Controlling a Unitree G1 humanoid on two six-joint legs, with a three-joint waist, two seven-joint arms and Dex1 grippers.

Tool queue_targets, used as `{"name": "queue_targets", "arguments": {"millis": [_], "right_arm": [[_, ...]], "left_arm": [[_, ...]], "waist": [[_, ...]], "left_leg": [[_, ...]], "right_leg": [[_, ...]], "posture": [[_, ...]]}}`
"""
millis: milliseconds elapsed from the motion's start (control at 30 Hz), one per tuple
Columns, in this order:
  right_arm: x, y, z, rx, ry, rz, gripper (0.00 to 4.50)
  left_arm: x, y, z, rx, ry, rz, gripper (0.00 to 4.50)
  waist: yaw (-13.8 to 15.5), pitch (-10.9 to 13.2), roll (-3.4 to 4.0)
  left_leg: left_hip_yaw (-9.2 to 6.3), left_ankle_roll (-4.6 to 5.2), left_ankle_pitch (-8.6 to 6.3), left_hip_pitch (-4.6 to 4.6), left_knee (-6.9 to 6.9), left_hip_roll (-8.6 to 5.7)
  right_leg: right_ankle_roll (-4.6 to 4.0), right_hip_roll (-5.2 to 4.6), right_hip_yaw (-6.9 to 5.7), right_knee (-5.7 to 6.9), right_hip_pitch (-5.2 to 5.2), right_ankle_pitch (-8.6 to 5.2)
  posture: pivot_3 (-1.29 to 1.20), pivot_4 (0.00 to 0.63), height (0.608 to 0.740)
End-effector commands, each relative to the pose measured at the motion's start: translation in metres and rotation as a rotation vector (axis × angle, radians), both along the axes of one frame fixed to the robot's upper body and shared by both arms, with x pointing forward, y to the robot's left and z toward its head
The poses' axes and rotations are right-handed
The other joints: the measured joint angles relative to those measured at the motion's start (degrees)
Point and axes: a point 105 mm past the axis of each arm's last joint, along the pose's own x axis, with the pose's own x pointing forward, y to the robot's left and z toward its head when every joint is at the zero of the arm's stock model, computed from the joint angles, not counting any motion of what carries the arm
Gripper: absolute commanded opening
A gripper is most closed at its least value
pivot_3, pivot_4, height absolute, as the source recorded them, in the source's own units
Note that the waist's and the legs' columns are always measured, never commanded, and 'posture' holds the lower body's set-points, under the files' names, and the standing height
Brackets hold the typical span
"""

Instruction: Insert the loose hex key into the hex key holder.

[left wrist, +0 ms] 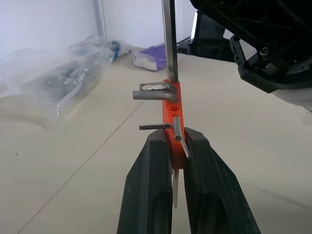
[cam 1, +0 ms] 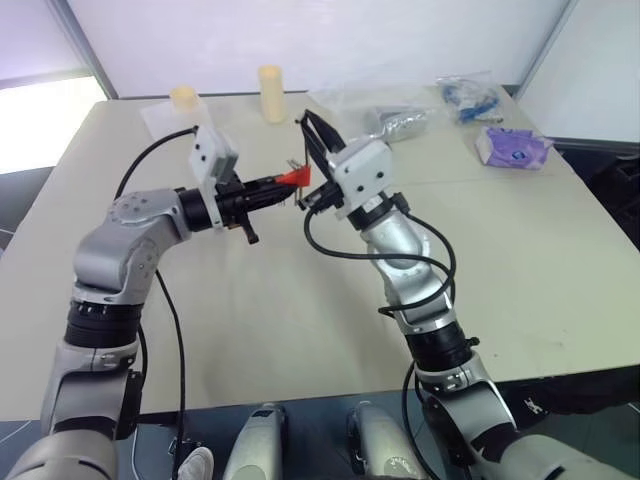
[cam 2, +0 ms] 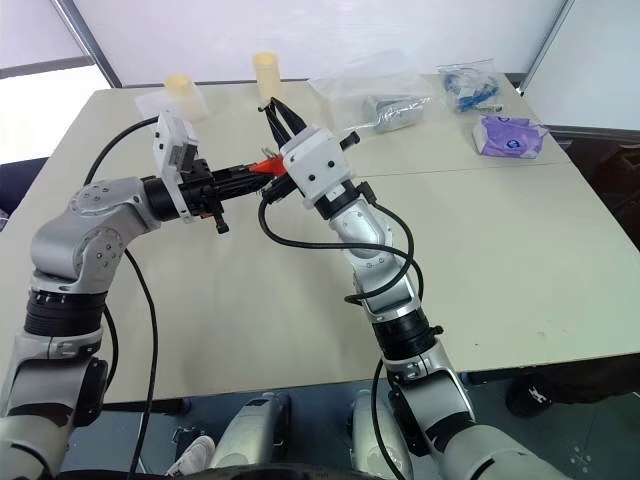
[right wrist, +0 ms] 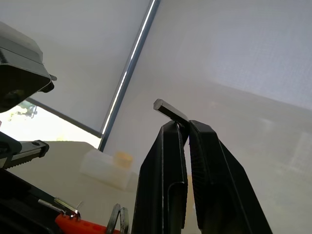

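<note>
2 hands, each pinching 1 thing: left hand [left wrist: 178, 146] the hex key holder [left wrist: 172, 117], right hand [right wrist: 187, 127] the loose hex key [right wrist: 169, 109].

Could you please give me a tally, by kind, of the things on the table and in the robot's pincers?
Yellowish cylinders: 2
Clear plastic bags: 3
Purple packet: 1
Red hex key holder, in the left pincer: 1
Loose hex key, in the right pincer: 1
Total: 8

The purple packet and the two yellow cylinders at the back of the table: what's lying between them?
Between the yellow cylinders and the purple packet lie clear plastic bags, one holding grey metal parts, in the left eye view.
</note>
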Motion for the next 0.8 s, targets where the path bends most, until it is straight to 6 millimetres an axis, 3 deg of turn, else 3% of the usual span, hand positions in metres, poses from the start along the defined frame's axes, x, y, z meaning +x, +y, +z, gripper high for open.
{"name": "queue_targets", "arguments": {"millis": [33, 800], "right_arm": [[-0.0114, 0.0006, 0.0179, 0.032, -0.069, 0.021, 0.04], [-0.0109, 0.0012, 0.0178, 0.034, -0.066, 0.021, 0.04]], "left_arm": [[-0.0023, 0.0012, 0.0195, -0.020, -0.080, 0.001, 0.00], [-0.0055, -0.0008, 0.0179, -0.020, -0.076, -0.011, 0.00]], "waist": [[0.0, 0.0, 0.00], [0.0, 0.0, 0.00]], "left_leg": [[0.00, 0.00, 0.00, 0.00, 0.00, 0.00], [0.00, 0.00, 0.00, 0.00, 0.00, 0.00]], "right_leg": [[0.00, 0.00, 0.00, 0.00, 0.00, 0.00], [0.00, 0.00, 0.00, 0.00, 0.00, 0.00]], "posture": [[0.00, 0.150, 0.740], [0.00, 0.150, 0.740]]}}
